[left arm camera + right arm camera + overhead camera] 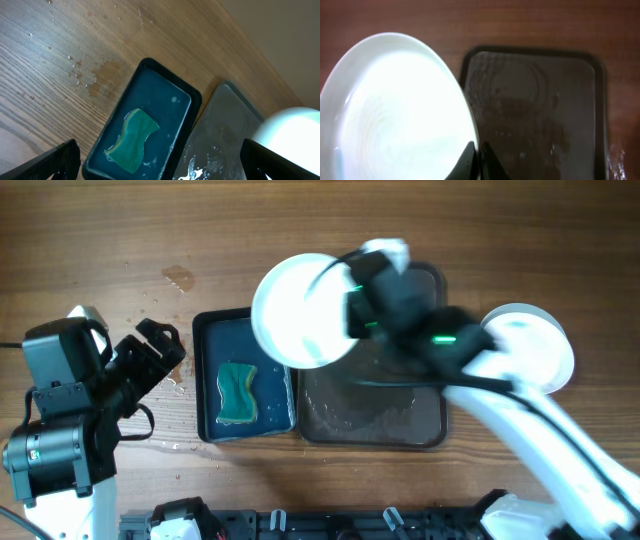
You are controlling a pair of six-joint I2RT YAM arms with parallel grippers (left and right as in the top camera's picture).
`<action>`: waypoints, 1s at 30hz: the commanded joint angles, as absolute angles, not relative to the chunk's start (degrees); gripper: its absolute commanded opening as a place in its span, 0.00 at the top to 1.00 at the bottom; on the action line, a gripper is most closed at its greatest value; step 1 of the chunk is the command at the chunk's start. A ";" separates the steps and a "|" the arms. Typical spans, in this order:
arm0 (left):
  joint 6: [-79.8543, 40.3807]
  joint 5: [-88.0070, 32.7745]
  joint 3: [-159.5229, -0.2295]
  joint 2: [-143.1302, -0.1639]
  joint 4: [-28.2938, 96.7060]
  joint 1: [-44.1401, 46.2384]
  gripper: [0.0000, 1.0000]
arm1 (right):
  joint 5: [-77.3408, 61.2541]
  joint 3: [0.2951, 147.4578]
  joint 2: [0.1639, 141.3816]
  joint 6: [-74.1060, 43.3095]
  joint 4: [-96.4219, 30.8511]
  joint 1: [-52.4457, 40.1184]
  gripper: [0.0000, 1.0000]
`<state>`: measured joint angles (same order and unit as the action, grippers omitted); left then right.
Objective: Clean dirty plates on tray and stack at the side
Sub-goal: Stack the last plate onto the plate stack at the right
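My right gripper [352, 298] is shut on the rim of a white plate [300, 310] and holds it in the air over the gap between the black water tray and the dark brown tray [425, 435]. In the right wrist view the fingers [479, 160] pinch the plate's [395, 110] edge, and its face looks clean. The brown tray [540, 115] below is wet and bare. White plates [535, 345] lie stacked on the table to the right of the tray. My left gripper [150, 355] is open and empty, left of the water tray.
A black tray of blue water [210, 380] holds a green sponge [238, 392], also in the left wrist view [131, 141]. Water drops wet the wooden table [180, 277] at the left. A black rail runs along the front edge.
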<state>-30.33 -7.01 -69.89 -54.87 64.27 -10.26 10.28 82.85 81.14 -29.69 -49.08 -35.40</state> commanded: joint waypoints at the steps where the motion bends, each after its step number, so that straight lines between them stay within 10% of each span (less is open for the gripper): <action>1: -30.28 -7.86 -70.74 -54.98 64.16 -10.63 0.00 | -6.79 83.66 68.55 -25.78 -56.01 -18.26 0.96; 10: -30.28 -7.86 -70.74 -54.98 64.16 -10.63 0.00 | -16.25 69.41 76.49 -15.64 -60.25 38.00 0.96; 15: -30.28 -7.88 -70.74 -54.98 64.16 -10.63 0.00 | -6.83 68.88 90.70 -15.40 -57.67 39.44 0.96; 19: -30.28 -7.86 -70.74 -54.98 64.16 -10.63 0.00 | -7.01 69.28 92.01 -15.03 -58.50 39.38 0.52; 21: -30.28 -7.86 -70.74 -54.98 64.16 -10.63 0.00 | -11.86 69.30 87.59 -14.31 -60.27 38.26 0.53; 25: -30.28 -7.88 -70.74 -54.98 64.16 -10.63 0.00 | -9.91 66.61 80.36 -14.85 -60.47 32.25 0.96; 30: -30.28 -7.86 -70.74 -54.98 64.16 -10.63 0.00 | -32.73 55.09 79.26 -3.88 -50.09 26.30 0.91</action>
<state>-30.33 -7.40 -69.93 -54.92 64.31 -10.31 -17.56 55.61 80.60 -13.39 -50.43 28.73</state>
